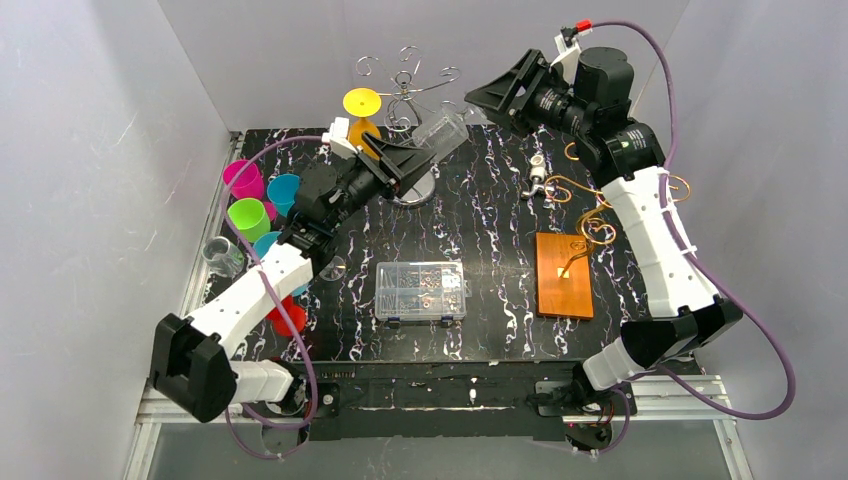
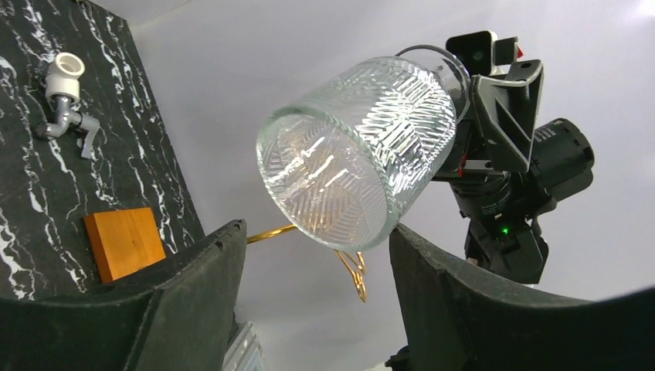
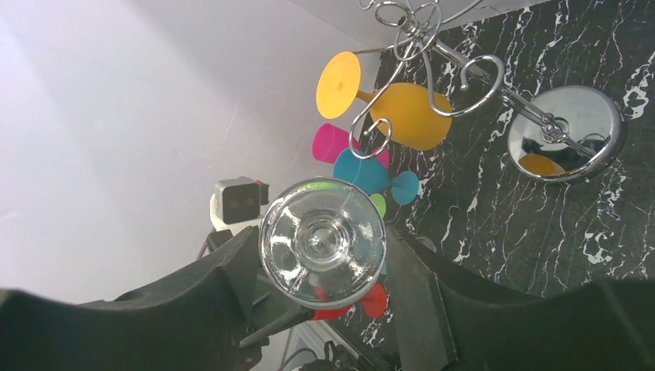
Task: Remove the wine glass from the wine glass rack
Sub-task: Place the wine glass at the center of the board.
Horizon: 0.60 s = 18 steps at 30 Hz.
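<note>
A clear ribbed wine glass (image 1: 440,135) lies tilted in the air between my two grippers, beside the chrome wire wine glass rack (image 1: 405,95). In the right wrist view my right gripper (image 3: 320,236) is shut on the glass's round foot (image 3: 322,241), apart from the rack's hooks (image 3: 463,85). The left wrist view looks into the bowl (image 2: 359,151). My left gripper (image 2: 317,226) stands open just under its rim; the right finger (image 2: 432,278) is at the glass and the left finger (image 2: 208,270) is apart from it. From above, the left gripper (image 1: 415,155) is below the bowl and the right gripper (image 1: 478,100) is at the foot.
A yellow wine glass (image 1: 362,110) hangs on the rack's left arm, above the round base (image 1: 415,192). Coloured cups (image 1: 248,218) stand along the left edge. A clear parts box (image 1: 421,290) sits mid-table. A wooden block (image 1: 565,275), gold wire (image 1: 590,215) and a white fitting (image 1: 538,178) lie at the right.
</note>
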{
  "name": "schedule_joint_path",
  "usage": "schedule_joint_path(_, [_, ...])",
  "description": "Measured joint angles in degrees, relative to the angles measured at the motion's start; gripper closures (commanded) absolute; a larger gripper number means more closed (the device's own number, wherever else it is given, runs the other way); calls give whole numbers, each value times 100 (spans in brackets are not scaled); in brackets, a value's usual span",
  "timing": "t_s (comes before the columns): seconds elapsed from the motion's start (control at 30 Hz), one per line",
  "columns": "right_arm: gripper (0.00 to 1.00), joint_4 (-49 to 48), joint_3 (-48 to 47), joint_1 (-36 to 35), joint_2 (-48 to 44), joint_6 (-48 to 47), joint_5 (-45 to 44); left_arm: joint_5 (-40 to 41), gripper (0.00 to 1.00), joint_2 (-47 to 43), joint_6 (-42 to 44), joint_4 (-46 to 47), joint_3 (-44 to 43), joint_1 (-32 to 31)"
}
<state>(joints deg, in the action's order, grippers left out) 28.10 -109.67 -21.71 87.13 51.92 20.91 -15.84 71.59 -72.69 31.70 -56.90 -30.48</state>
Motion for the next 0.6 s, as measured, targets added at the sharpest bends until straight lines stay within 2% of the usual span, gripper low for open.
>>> schedule_joint_path(0.13, [63, -35, 87, 26, -11, 15, 11, -66, 37, 319, -111, 197, -273, 0])
schedule_joint_path(0.37, [63, -109, 232, 35, -20, 28, 50, -118, 41, 363, -188, 503, -487, 0])
schedule_joint_path(0.47, [63, -138, 264, 39, -20, 42, 74, -129, 48, 363, -201, 535, -487, 0])
schedule_joint_path(0.6, [62, -343, 439, 52, -74, 131, 133, -149, 64, 402, -297, 599, -487, 0])
